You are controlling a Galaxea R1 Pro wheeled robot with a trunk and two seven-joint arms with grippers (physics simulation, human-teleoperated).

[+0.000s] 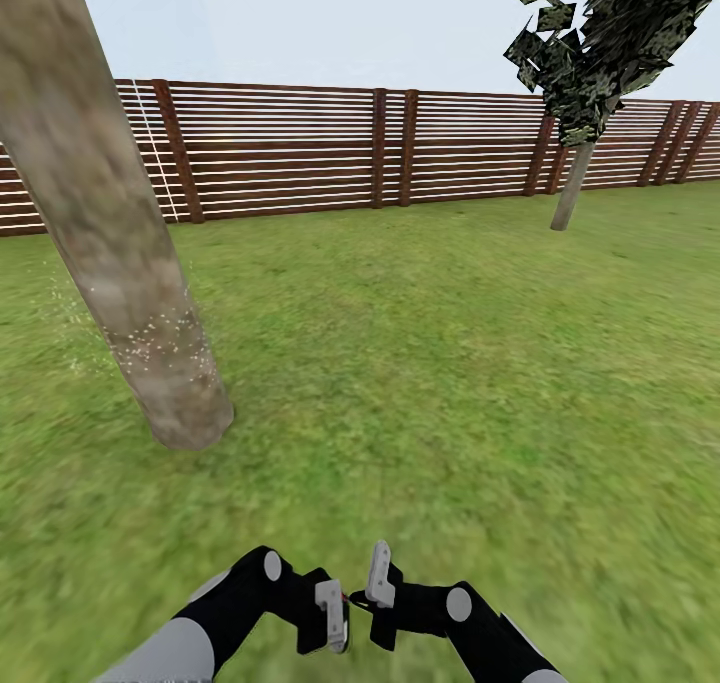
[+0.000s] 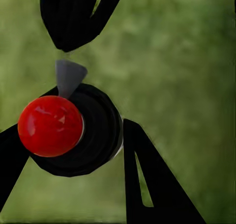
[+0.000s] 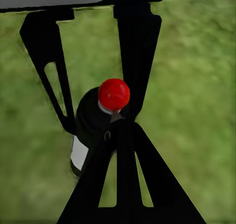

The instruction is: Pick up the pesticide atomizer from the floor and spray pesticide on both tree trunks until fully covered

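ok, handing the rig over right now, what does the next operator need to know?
Left gripper: shut on the atomizer, held low over the grass.
Right gripper: shut, tips by the nozzle.
Near trunk: white specks on the lower part, higher up looks bare.
Far trunk: no specks visible from here.
Done: pickup. Left: probably finish the near trunk, then the far one.

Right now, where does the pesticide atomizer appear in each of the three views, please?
Head view: the pesticide atomizer is hardly more than a red speck at bottom centre.
Left wrist view: large, left of centre.
Right wrist view: near the centre, with its top toward the camera.
Shared landmark: its red cap, seen against the green grass.
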